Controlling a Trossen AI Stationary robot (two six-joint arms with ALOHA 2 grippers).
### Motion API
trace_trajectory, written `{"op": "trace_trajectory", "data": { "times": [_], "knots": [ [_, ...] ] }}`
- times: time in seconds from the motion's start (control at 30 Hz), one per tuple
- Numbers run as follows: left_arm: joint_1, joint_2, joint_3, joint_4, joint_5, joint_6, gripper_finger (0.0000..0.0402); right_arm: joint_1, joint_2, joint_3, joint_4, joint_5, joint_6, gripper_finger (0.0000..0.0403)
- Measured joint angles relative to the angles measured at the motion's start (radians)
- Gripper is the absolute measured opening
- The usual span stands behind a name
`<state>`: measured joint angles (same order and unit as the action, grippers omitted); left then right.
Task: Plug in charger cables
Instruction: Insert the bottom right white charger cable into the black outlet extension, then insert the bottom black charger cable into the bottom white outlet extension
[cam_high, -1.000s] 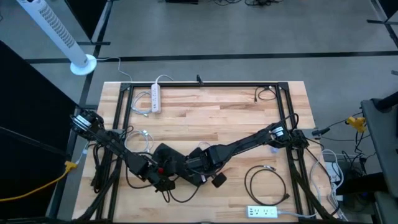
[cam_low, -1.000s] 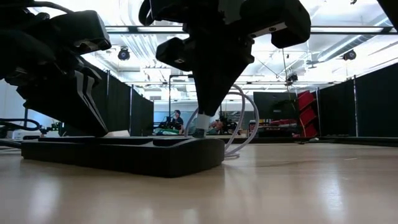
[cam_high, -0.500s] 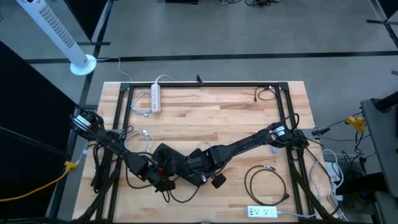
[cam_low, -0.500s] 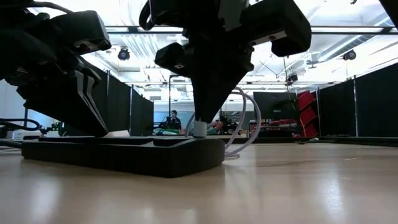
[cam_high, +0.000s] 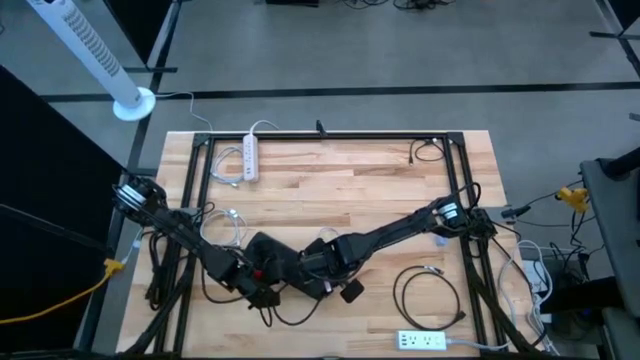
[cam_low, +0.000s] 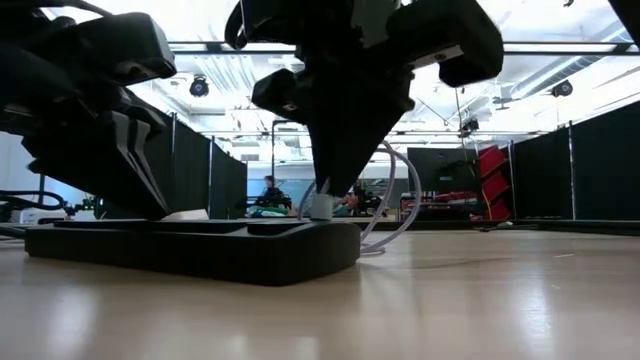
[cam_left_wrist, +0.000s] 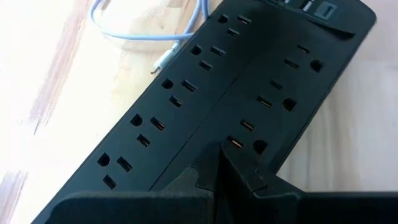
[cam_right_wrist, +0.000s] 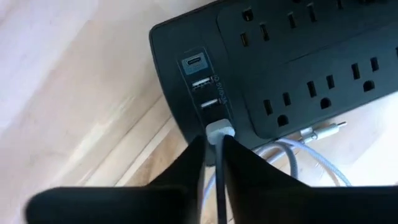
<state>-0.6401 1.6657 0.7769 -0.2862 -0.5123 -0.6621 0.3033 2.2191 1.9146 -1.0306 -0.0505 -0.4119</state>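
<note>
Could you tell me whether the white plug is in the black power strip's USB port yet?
In, apparently: the white plug, between the right gripper fingers, meets the black power strip's port.

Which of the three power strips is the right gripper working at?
The black power strip near the table's middle: the right gripper holds a white plug at its USB ports. Both white strips lie at table edges.

Matt black plastic power strip (cam_right_wrist: 298, 68) on a pale wooden table (cam_high: 350, 190) — smooth, lightly glossy planks.
</note>
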Motion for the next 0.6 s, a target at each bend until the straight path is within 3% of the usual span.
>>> {"op": "trace_trajectory", "data": {
  "times": [0.33, 0.6],
  "knots": [
    [-0.022, -0.075, -0.002, -0.063, 0.197, -0.004, 0.0000, 0.020, -0.052, 0.163, -0.114, -0.005, 0.158, 0.0156],
    [-0.080, -0.124, -0.001, -0.150, 0.377, -0.170, 0.0000, 0.026, -0.094, 0.190, -0.175, -0.002, 0.220, 0.0180]
  ]
}}
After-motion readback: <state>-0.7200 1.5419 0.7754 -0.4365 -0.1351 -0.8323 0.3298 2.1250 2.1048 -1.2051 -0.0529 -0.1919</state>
